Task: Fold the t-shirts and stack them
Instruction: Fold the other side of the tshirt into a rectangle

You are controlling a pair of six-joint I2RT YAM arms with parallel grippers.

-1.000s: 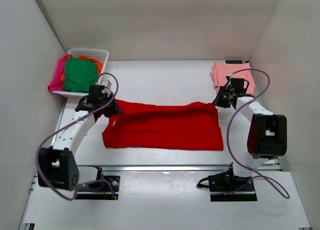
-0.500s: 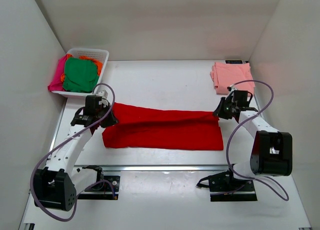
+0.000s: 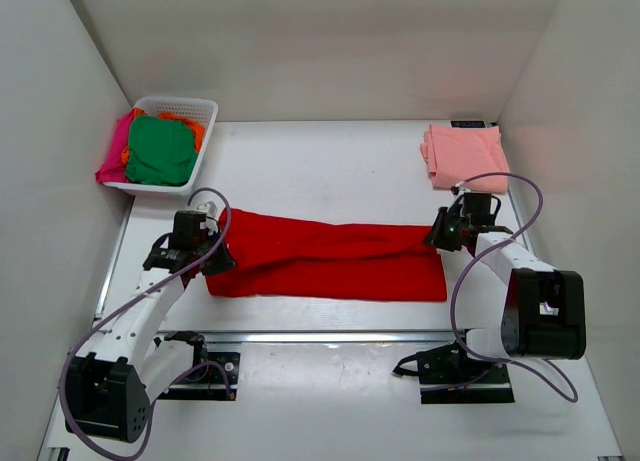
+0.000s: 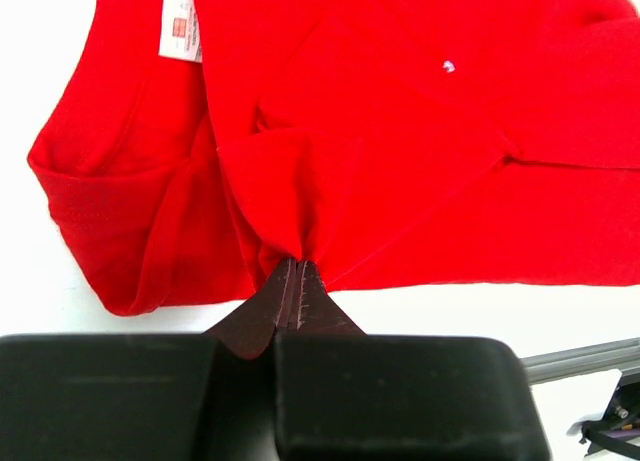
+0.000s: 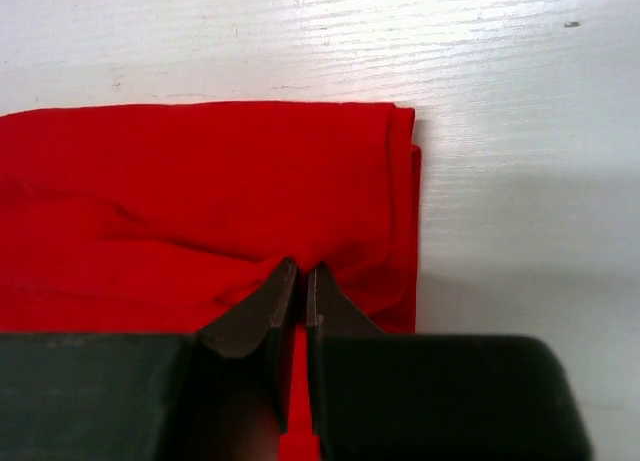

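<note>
Across the table (image 3: 320, 171), red t-shirt (image 3: 330, 262), each end pinched inside closed jaws

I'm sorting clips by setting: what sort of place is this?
Probably a robotics lab test cell: bare white walls enclose a white table, two robot arms are bolted at its near edge, with a red t-shirt spread between them.

Both arms reach out from the near edge of the table and sit low. The left arm (image 3: 148, 303) slants forward, and its gripper (image 4: 295, 273) has the jaws pressed together on a fold of the red tee (image 3: 330, 259). The right arm (image 3: 505, 261) bends out toward the right edge, and its gripper (image 5: 297, 273) is likewise clamped on cloth.
</note>
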